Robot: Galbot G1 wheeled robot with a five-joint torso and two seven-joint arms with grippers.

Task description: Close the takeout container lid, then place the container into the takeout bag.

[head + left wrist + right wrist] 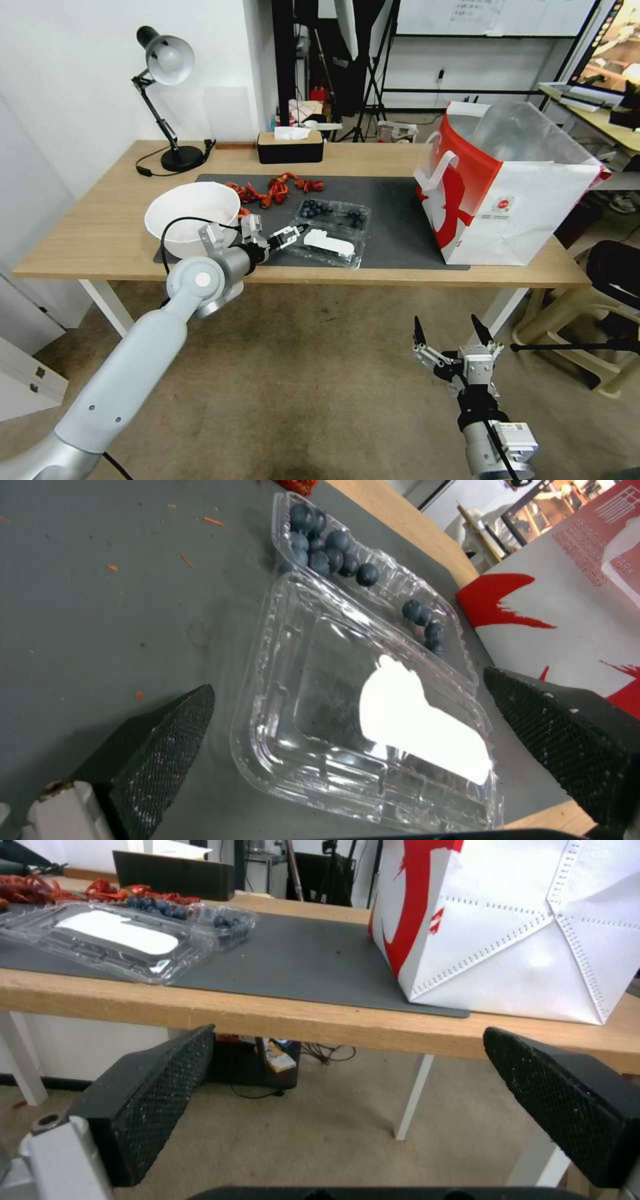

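Right now we see the takeout container lying open on the dark grey mat, near the front edge of the wooden table. Its two clear halves lie flat, side by side. The far half holds the blueberries, gathered in two small clusters. The near half is the lid, with the white face of its sticker turned up.

Our left gripper sits just at the lid's left end, low over the mat. Its fingers are spread apart. In the left wrist view the two black fingertips stand on either side of the lid, and we cannot tell whether either one touches the plastic.

The takeout bag stands upright at the right end of the mat, well apart from the container. Its mouth is open, showing the silver lining, and a white handle hangs over its left side.

Our right gripper hangs in front of the table, at about the height of its top, over the floor on the right. Its fingers are spread wide and hold nothing. From the right wrist view we look across at the table edge, with the container to one side and the bag to the other.

A round white bowl sits at the left end of the mat, just beside the left arm. Behind it lie red scraps. A black desk lamp and a tissue box stand at the far side of the table.
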